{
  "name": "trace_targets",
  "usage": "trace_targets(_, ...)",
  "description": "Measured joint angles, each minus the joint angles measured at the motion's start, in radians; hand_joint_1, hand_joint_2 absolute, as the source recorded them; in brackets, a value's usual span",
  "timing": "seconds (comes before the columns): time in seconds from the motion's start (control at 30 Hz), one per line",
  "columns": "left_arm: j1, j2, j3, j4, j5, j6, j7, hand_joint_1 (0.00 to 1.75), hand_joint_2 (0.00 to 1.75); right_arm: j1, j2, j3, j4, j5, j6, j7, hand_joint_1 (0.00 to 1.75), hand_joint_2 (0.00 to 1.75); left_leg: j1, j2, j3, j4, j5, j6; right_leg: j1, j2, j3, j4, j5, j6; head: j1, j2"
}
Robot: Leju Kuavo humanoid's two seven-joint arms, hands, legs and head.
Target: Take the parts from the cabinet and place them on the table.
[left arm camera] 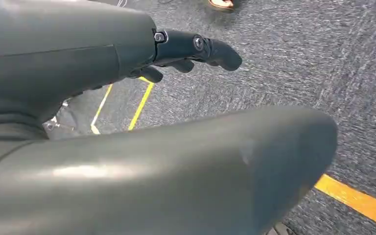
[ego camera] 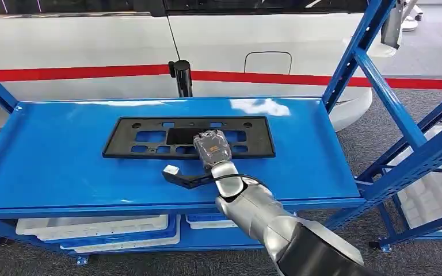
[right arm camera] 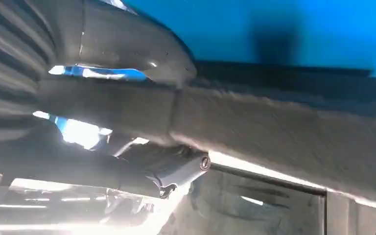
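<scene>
Right hand [ego camera: 212, 149] is resting over the near edge of the black plate frame [ego camera: 149, 138] lying flat on the blue shelf [ego camera: 52, 155], grip state indeterminable; pick-up looking under way, lift pending.

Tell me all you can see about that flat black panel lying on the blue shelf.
The black panel is a long, flat rectangular frame, seemingly matte plastic, with rectangular cutouts showing blue through them and small holes along its top edge. It lies flat near the middle of the blue shelf, lengthwise. The right robot hand rests over its near edge; whether it grips the panel is unclear.
</scene>
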Motion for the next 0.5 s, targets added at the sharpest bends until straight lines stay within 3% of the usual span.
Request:
trace_targets(0.17,0.0,0.003,-0.005,0.002,-0.004,-0.006,-0.061,0.0,0.0,0.021,-0.009,-0.035,-0.021,0.045,-0.063,-0.013,1.75,1.75,0.0,0.0,-0.001,0.0,0.0,0.0,0.0,0.0,0.0,0.0,0.0,0.0,0.0,0.0)
trace_targets(0.27,0.002,0.003,-0.027,-0.007,-0.013,0.001,-0.259,0.0,0.0,0.051,-0.021,-0.076,-0.078,0.116,-0.121,-0.038,1.75,1.75,0.0,0.0,-0.002,0.0,0.001,0.0,0.001,0.0,-0.001,0.0,0.0,0.0,0.0,0.0)
trace_targets(0.33,-0.008,0.005,-0.029,-0.01,0.022,-0.009,-0.332,0.0,0.0,0.083,-0.027,-0.132,-0.167,0.187,-0.139,-0.084,1.75,1.75,0.0,0.0,-0.003,0.0,0.001,0.0,0.003,0.0,-0.001,0.001,0.001,0.001,0.0,0.0)
trace_targets(0.5,-0.013,0.008,-0.028,0.0,0.093,-0.05,-0.465,0.0,0.0,0.276,-0.037,-0.318,-0.633,0.371,-0.076,-0.291,1.75,1.75,0.001,-0.004,-0.005,0.001,0.001,0.0,0.002,-0.006,-0.003,0.0,0.0,0.001,0.0,0.0)
